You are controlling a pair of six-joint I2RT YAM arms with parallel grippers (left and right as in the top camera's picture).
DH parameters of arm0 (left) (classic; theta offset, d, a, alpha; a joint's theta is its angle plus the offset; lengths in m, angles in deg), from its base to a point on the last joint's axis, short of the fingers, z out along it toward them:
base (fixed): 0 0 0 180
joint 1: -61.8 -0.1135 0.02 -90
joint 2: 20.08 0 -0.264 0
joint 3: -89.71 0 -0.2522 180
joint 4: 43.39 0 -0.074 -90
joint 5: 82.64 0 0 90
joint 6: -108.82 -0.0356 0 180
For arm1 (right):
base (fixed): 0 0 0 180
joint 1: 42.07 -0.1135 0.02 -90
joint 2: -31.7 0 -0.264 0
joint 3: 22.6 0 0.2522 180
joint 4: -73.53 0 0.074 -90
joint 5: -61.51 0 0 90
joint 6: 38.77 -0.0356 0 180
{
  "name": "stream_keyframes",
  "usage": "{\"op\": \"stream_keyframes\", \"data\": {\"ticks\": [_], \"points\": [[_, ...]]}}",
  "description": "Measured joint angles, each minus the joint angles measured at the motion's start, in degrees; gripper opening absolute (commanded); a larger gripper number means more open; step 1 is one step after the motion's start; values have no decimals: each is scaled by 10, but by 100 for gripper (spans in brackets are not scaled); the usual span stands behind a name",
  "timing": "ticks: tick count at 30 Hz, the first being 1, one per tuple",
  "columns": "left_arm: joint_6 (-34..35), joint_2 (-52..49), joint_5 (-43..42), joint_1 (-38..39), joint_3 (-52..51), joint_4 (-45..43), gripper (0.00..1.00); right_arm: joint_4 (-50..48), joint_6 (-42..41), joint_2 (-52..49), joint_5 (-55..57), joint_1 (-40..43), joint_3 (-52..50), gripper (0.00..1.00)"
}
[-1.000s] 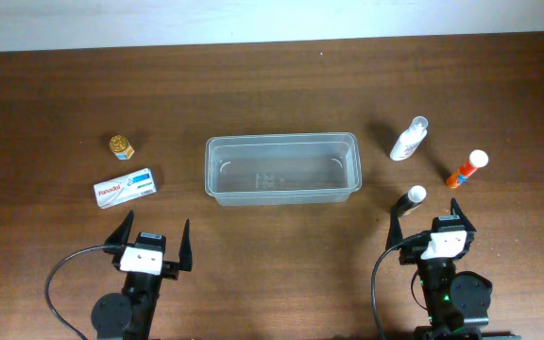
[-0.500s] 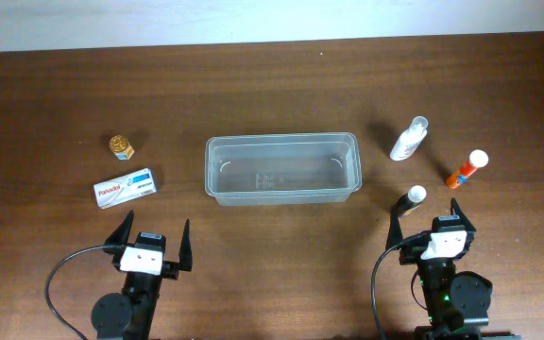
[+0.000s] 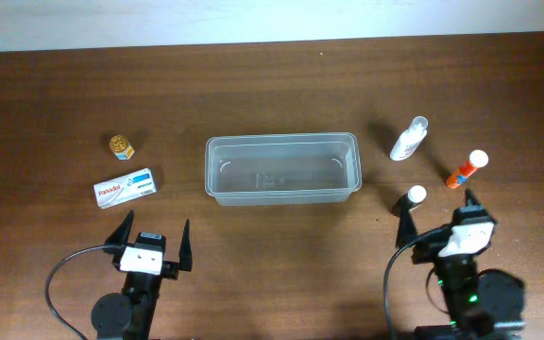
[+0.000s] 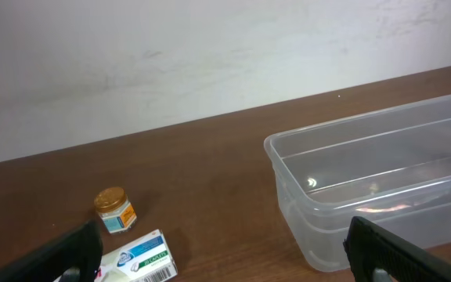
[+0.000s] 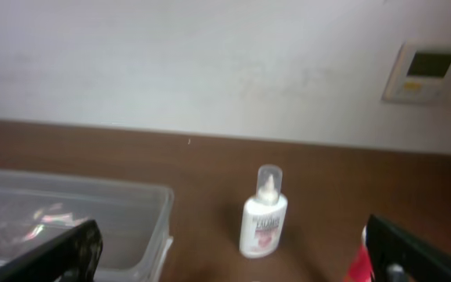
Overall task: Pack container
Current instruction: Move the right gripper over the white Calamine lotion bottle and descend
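The clear plastic container [image 3: 282, 168] sits empty at the table's centre; it also shows in the left wrist view [image 4: 382, 180] and the right wrist view [image 5: 69, 215]. A white box [image 3: 126, 187] and a small gold-lidded jar [image 3: 121, 145] lie to its left. A white glue bottle [image 3: 408, 140], an orange tube with a white cap [image 3: 467, 169] and a dark bottle with a white cap [image 3: 413, 196] lie to its right. My left gripper [image 3: 152, 233] is open and empty near the front edge. My right gripper [image 3: 435, 210] is open and empty, just in front of the dark bottle.
A white wall with a thermostat panel [image 5: 431, 70] stands beyond the table's far edge. The box [image 4: 138, 258] and jar [image 4: 114, 209] lie between the left gripper's fingers in its wrist view. The glue bottle [image 5: 263, 215] stands ahead of the right gripper.
My right arm has shifted right and slightly forward and tilted; its wrist view is blurred by motion. The left arm and all objects are unmoved.
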Motion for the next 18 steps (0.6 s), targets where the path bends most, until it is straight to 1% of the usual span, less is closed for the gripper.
{"op": "stream_keyframes", "data": {"ticks": [2,4,11,14,16,18], "points": [[0,0,0,0,0,0,99,32,0,-59,-1,0,70,98],[0,0,0,0,0,0,99,88,-3,-135,-2,0,156,98],[0,1,0,0,0,0,100,369,-26,-455,-9,0,541,98],[0,1,0,0,0,0,99,496,-30,-575,-40,0,689,98],[0,1,0,0,0,0,99,544,-32,-634,-61,0,756,99],[0,1,0,0,0,0,99,562,-32,-677,-75,0,798,98]]}}
